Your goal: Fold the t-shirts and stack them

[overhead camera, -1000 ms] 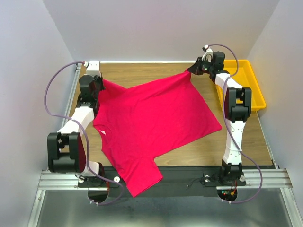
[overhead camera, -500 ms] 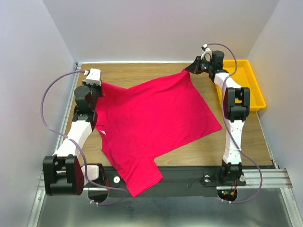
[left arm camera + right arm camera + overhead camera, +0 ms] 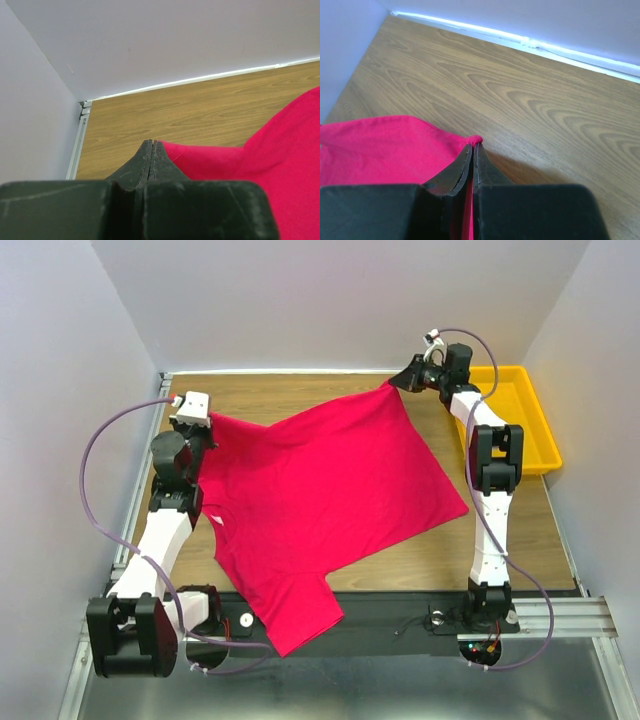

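One crimson-pink t-shirt (image 3: pixel 320 500) lies spread across the wooden table (image 3: pixel 300 390), its lower part hanging over the near edge. My left gripper (image 3: pixel 207 420) is at the shirt's far-left corner. In the left wrist view its jaws (image 3: pixel 151 142) are pressed shut, and the cloth (image 3: pixel 280 165) comes out right at their tips. At the shirt's far-right corner my right gripper (image 3: pixel 397 386) is shut on the cloth. The right wrist view shows pink fabric (image 3: pixel 380 145) bunched between its fingertips (image 3: pixel 473 146), just above the wood.
A yellow plastic tray (image 3: pixel 535 430) stands at the table's far right, beside the right arm. Grey walls close in the table at the back and on both sides. A black rail (image 3: pixel 400 615) runs along the near edge by the arm bases.
The left arm has stretched out, its elbow dropping toward the near edge, while its gripper stayed at the shirt's corner. The right gripper has drawn its corner slightly farther back.
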Tool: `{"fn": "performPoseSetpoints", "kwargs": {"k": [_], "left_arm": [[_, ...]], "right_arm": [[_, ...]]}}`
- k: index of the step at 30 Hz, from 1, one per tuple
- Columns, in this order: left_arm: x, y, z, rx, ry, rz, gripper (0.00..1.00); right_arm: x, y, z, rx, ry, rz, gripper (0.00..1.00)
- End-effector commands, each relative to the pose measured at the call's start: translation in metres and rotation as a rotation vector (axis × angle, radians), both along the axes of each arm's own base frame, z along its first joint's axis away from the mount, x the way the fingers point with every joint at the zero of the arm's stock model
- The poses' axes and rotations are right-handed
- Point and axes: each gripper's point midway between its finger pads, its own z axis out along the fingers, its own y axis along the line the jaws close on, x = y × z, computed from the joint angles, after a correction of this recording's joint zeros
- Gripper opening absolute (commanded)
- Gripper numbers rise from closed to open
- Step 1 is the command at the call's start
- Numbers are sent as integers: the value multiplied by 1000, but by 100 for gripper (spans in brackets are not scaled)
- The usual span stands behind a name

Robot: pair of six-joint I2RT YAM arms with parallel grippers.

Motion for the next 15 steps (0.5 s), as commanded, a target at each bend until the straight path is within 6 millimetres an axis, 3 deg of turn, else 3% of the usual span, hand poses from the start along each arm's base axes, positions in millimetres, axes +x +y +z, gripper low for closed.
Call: {"fn": "performPoseSetpoints", "kwargs": {"k": [1, 9, 15], "left_arm": [[-11, -2, 29, 24, -100, -19, 0], [-23, -3, 29, 44, -110, -28, 0], [-26, 3, 18, 60, -75, 2, 0]], "right_arm": [[7, 1, 26, 19, -80, 17, 6], [-2, 0, 19, 12, -64, 23, 8], [-9, 2, 23, 9, -73, 36, 8]]}}
